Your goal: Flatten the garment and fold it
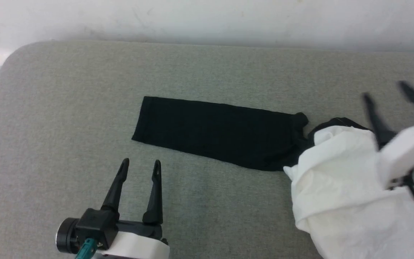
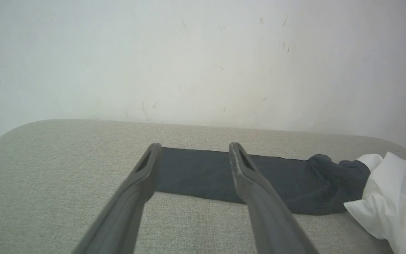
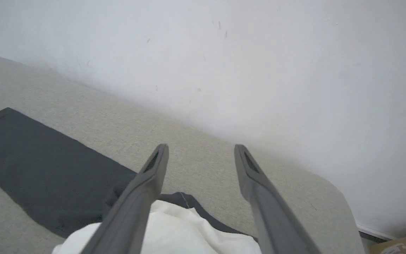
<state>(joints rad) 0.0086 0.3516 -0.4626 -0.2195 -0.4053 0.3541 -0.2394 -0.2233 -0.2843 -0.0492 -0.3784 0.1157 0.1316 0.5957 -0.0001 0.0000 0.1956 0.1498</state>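
**Head view.** The left tool (image 1: 141, 162) is nearest, at lower left. Its fingers are spread with nothing between them, and it is poised over bare tabletop (image 1: 49, 108), short of the cloth. The garment (image 1: 336, 187) lies mostly at lower right, its white body a crumpled heap. One black sleeve (image 1: 217, 133) runs flat and straight across the centre, cuff toward the left. Judgement: the sleeve is laid out as a first part of flattening, while the body is not yet spread and no fold has begun. The right tool (image 1: 385, 90) is at the right edge, blurred, above the heap. Its fingers are apart and no cloth is caught in them.

**Left wrist view.** The two fingers rise from the bottom edge, parted and empty. The sleeve lies beyond their tips and the white heap sits at the right edge. Judgement: this tool is lined up on the cuff end, probably to take or smooth it.

**Right wrist view.** The fingers are parted and released, with the white cloth directly beneath them at bottom centre and the sleeve at left. Judgement: it is placed to take a fresh grip on the bunched body.

**Surface and room.** The tabletop is covered in grey woven fabric, looks padded and has rounded corners. There is some friction, so the cloth should stay where it is dragged. A plain white wall (image 1: 207, 18) stands close behind, lightly scuffed. A brown corner of something (image 3: 400, 245) shows at lower right of the right wrist view, but I cannot identify it.
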